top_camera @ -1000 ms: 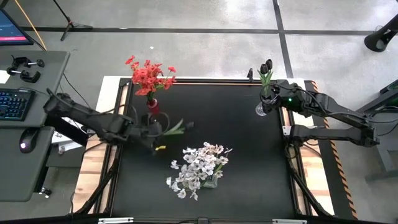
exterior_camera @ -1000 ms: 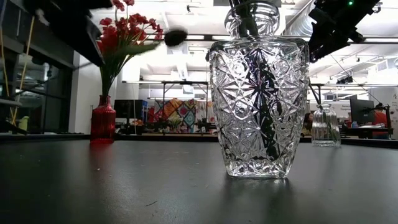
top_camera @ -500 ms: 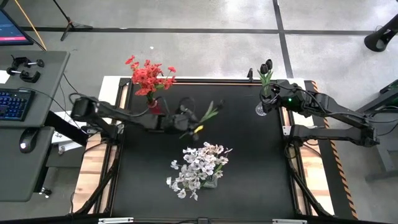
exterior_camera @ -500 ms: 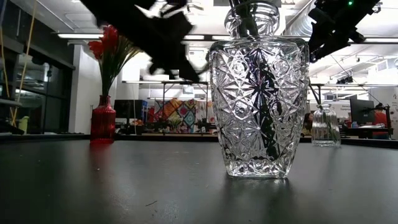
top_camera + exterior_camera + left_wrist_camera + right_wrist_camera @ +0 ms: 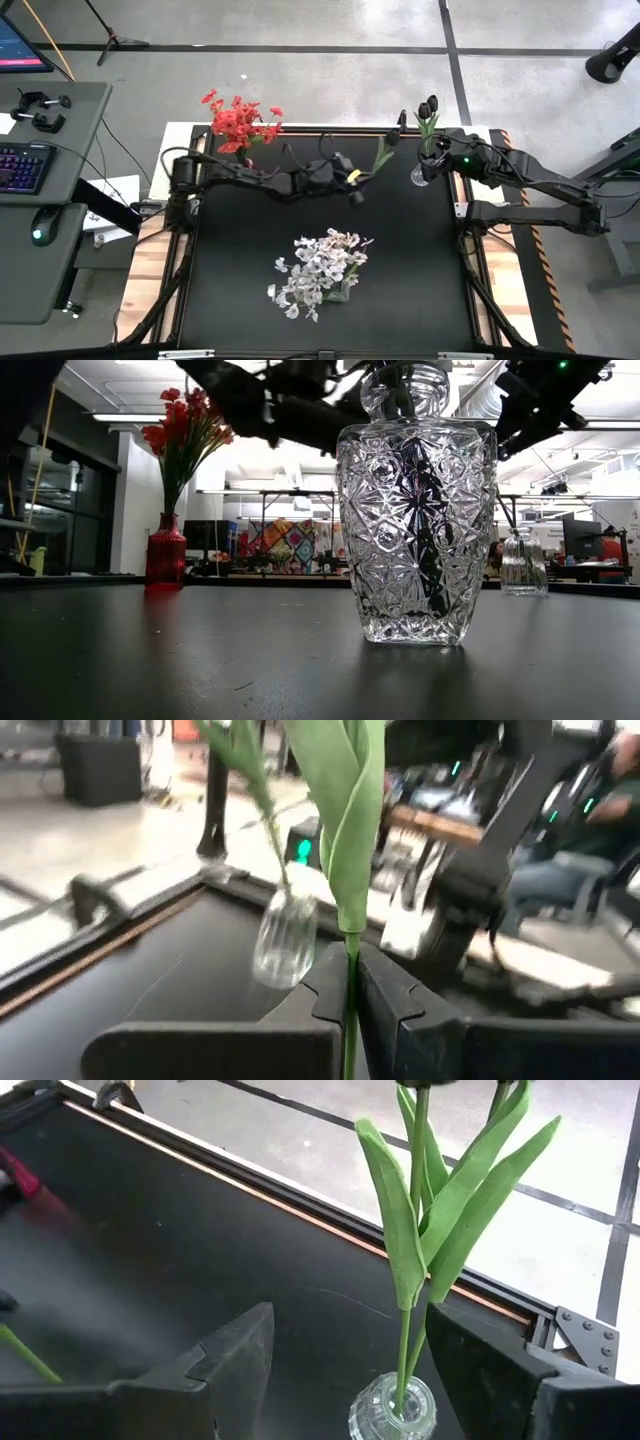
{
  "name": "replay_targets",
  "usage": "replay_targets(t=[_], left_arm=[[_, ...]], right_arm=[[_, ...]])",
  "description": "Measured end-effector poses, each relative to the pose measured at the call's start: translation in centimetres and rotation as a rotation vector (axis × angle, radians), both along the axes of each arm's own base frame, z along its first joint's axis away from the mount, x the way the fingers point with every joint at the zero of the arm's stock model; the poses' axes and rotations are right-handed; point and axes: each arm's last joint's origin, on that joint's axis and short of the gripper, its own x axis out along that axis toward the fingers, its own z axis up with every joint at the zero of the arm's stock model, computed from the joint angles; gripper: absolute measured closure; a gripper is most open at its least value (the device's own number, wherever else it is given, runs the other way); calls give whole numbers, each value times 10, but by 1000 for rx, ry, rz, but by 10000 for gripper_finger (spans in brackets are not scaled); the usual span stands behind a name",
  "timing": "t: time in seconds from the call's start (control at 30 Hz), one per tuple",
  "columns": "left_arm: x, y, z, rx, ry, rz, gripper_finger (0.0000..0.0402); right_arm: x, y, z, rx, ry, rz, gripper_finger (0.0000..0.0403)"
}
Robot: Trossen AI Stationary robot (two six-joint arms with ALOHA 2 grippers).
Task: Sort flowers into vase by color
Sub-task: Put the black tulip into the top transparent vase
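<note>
Three vases stand on the black desk (image 5: 250, 320) in the high view: a red vase (image 5: 243, 163) with red flowers (image 5: 238, 120) at the far left, a small clear vase (image 5: 422, 176) with dark tulips (image 5: 428, 108) at the far right, and a cut-glass vase (image 5: 340, 292) of white flowers (image 5: 318, 268) in the near middle. The left arm reaches across the far side, its gripper (image 5: 352, 178) carrying a tulip stem (image 5: 381, 156) toward the small vase. The right gripper (image 5: 440, 152) hovers by that vase.

From the low view the cut-glass vase (image 5: 415, 530) fills the middle, the red vase (image 5: 166, 552) stands far left and the small vase (image 5: 523, 563) far right; both arms pass dark overhead.

The left wrist view shows the jaws pinched narrow on the green stem (image 5: 350, 990), its leaf (image 5: 352, 820) rising upright, the small vase (image 5: 286, 935) ahead with the other arm behind it.

The right wrist view has its jaws spread wide, holding nothing, either side of the small vase (image 5: 392, 1415), whose stems (image 5: 410, 1280) stand in the neck.

The step looks like delivering this dark tulip. Done well, the stem's lower end should come over the narrow neck, held near vertical, clearing the leaves already there, and go down slowly so the light vase is not tipped; release only once the stem sits inside.
</note>
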Motion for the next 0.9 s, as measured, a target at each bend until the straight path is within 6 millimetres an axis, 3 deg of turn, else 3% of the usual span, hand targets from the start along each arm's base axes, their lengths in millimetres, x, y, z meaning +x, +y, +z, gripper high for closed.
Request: replay_targets(t=[0.2, 0.43, 0.7, 0.9], left_arm=[[37, 7, 0, 5, -142, -4, 401], [80, 16, 7, 18, -256, -9, 401], [123, 34, 9, 39, -400, 42, 401], [139, 49, 11, 83, -483, 125, 401]], right_arm=[[4, -2, 10, -60, -94, 17, 151], [2, -1, 40, -205, -250, 35, 151], [-4, -2, 55, -318, -222, -14, 151], [-4, -2, 55, -339, -202, -8, 151]])
